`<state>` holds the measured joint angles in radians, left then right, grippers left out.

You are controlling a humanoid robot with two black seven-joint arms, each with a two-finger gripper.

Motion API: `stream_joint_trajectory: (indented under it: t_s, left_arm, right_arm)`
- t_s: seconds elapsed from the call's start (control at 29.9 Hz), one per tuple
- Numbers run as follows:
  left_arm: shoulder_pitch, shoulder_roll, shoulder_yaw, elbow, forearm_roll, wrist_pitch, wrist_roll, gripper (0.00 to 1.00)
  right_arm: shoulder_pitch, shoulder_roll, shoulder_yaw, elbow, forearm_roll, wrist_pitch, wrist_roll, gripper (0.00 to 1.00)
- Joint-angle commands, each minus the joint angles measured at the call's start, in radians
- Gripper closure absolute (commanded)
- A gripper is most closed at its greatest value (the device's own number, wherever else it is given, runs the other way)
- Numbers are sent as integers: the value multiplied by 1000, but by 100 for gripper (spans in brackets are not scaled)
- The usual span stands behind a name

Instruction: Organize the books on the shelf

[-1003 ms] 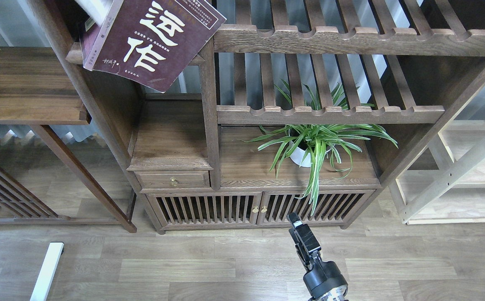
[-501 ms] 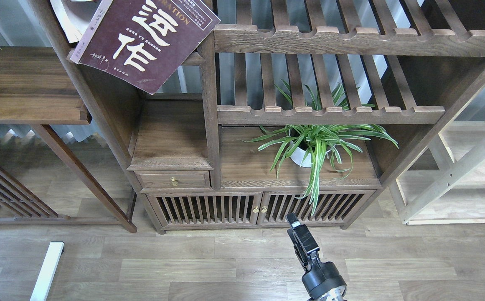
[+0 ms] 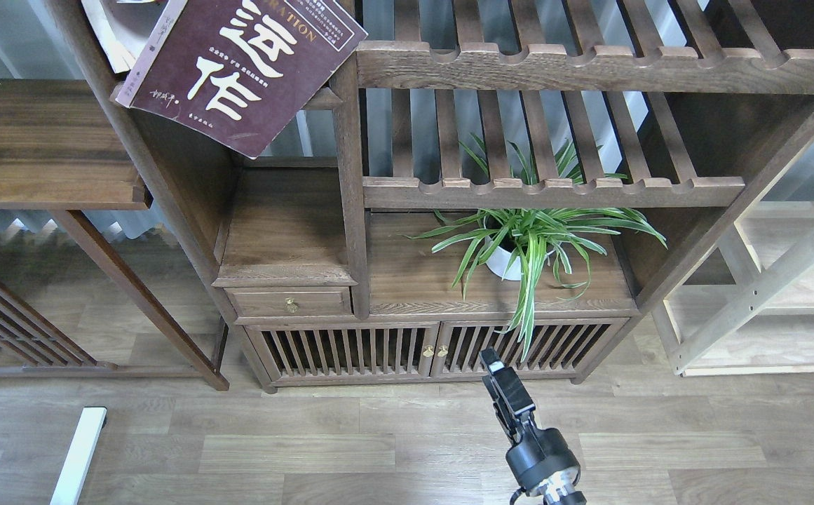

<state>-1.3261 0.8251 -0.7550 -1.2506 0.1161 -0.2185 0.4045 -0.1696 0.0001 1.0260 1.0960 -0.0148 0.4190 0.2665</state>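
The large maroon-brown book (image 3: 238,66) with cream Chinese characters lies tilted at the top left, its lower corner hanging over the front edge of the dark bookcase shelf (image 3: 321,99). A pale lavender-white book (image 3: 109,31) peeks out behind its left side. The red book with the yellow band is out of view. My right gripper (image 3: 495,366) points up from the bottom centre, in front of the slatted cabinet doors, far below the books. It is dark and seen lengthwise from above, holding nothing visible. My left gripper is out of view.
A potted spider plant (image 3: 527,245) stands on the cabinet top under two slatted racks (image 3: 554,191). A small drawer (image 3: 291,303) sits at the left of the cabinet. A wide dark board (image 3: 42,147) is at the left, a pale light-wood frame (image 3: 764,294) at the right.
The maroon book has shifted up and to the left and shows more of the pale book behind it. My right gripper has risen slightly toward the cabinet doors.
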Motion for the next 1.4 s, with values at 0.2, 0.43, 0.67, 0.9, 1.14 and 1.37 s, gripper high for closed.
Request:
stream_joint_trajectory:
  t_s: [0.2, 0.43, 0.67, 0.9, 1.14, 1.37]
  left_arm:
    - [198, 140, -56, -187, -104, -156, -24, 37]
    - [326, 224, -58, -253, -223, -270, -27, 37]
    - [447, 215, -47, -262, -262, -270, -56, 37]
    - [640, 93, -59, -253, -256, -270, -85, 31]
    - [798, -145, -129, -172, -219, -270, -76, 21]
    - [840, -268, -130, -44, -207, -270, -78, 17]
  right_arm:
    - [104, 0, 6, 108, 18, -172, -6, 12]
    - [147, 0, 8, 196, 30, -227, -7, 11]
    - [173, 0, 8, 226, 32, -275, -7, 7]
    - [209, 0, 14, 228, 30, -276, -1, 4]
    - [285, 0, 66, 231, 32, -365, 7, 2]
    - [326, 0, 97, 228, 32, -407, 8, 1]
